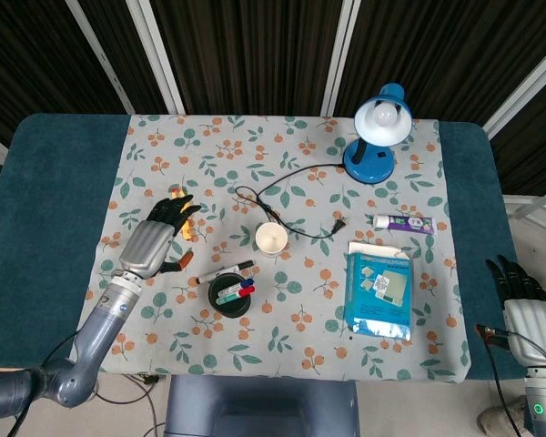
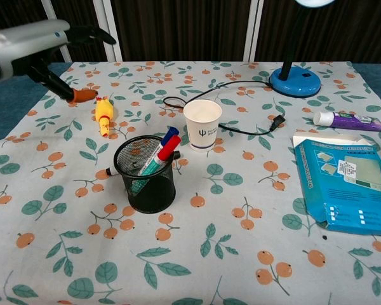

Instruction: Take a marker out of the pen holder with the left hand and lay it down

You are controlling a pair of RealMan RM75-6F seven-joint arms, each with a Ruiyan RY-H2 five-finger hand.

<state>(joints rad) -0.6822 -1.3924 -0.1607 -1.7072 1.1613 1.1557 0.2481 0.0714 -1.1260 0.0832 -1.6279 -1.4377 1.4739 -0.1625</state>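
The black mesh pen holder (image 1: 229,295) (image 2: 145,176) stands near the front middle of the floral cloth, with red, blue and green markers (image 2: 160,152) leaning inside it. A white marker with a black cap (image 1: 226,270) lies flat on the cloth just behind the holder; in the chest view only its ends show, one on each side of the holder. My left hand (image 1: 153,242) (image 2: 43,48) hovers left of the holder, fingers spread and holding nothing, beside the yellow toy. At the far right table edge my right hand (image 1: 518,300) rests with its fingers extended and nothing in it.
A yellow rubber toy (image 1: 182,217) lies by the left hand's fingertips. A paper cup (image 1: 271,238) stands just behind the holder. Farther right are a black cable (image 1: 291,196), a blue desk lamp (image 1: 379,137), a purple tube (image 1: 403,223) and a blue box (image 1: 379,293).
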